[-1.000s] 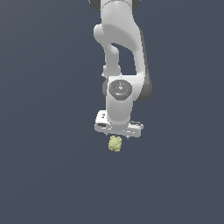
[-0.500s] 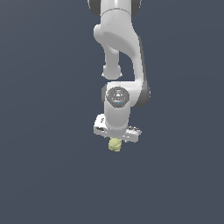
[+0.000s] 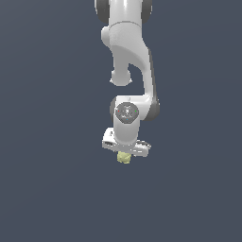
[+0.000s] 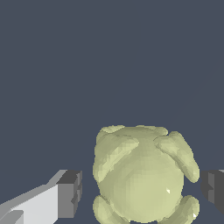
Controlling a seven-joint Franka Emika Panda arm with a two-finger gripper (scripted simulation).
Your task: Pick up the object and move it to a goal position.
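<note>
Compared with the frames half a second and one second earlier, the wrist and hand sit a little lower in the exterior view, and the arm's lower link has swung from a slant toward the vertical; the object keeps its place directly under the hand. White Panda arm [image 3: 127,52] descends from the top centre of the exterior view to a round wrist joint [image 3: 127,112] near mid-frame, against a plain dark blue-grey background [image 3: 47,142]. Below the joint, the gripper [image 3: 125,153] lies just below the centre of the frame, its white body tilted slightly, lower toward the exterior view's right. The object [image 3: 124,158], a small bumpy pale yellow-green lump, protrudes from beneath the hand, just below frame centre. In the wrist view the object [image 4: 142,175] fills the lower centre of the frame, lying between two dark grey finger pads [image 4: 70,194]; narrow gaps of background show on both sides, so the pads stand apart and are not pressed against the lump in this view.
</note>
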